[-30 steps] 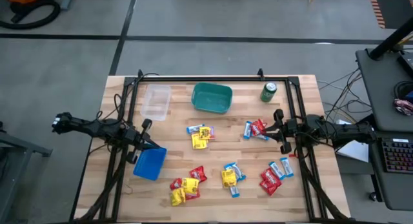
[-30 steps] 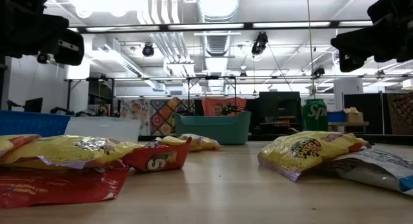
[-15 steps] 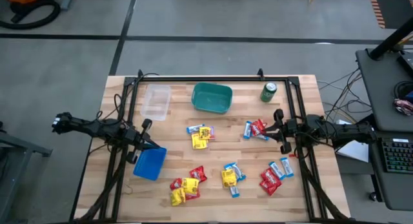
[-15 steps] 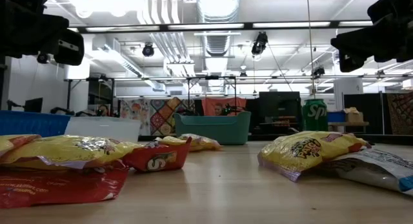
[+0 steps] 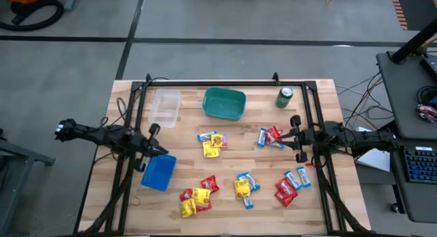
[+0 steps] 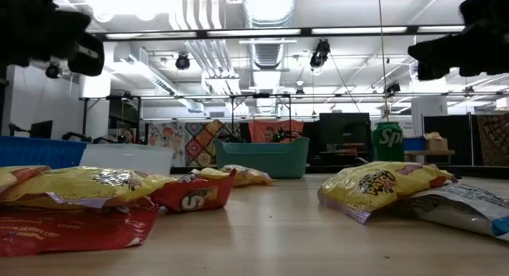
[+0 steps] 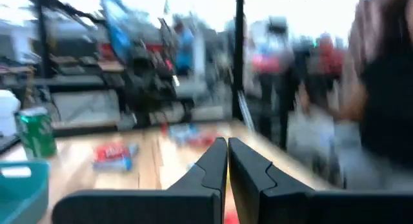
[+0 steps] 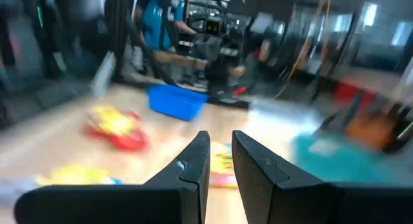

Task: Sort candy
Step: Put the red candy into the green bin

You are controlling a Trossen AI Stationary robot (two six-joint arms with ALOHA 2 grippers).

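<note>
Both arms have shifted only slightly since a second ago; nothing on the worktop point(image 5: 321, 93) has moved.

From above, the left pincer point(image 5: 150, 147) sits just beside the blue tray point(image 5: 158, 173), the right pincer point(image 5: 295, 138) beside the candy point(image 5: 270, 136) near the green can point(image 5: 284, 97). More candy lies scattered below the teal bin point(image 5: 224, 103) and clear tub point(image 5: 164, 107).

At table height, yellow and red packets point(image 6: 111, 188) lie in front.

Left wrist: fingers point(image 7: 210, 164) pressed almost together. Right wrist: fingers point(image 8: 195, 156) narrowly apart, holding nothing.
</note>
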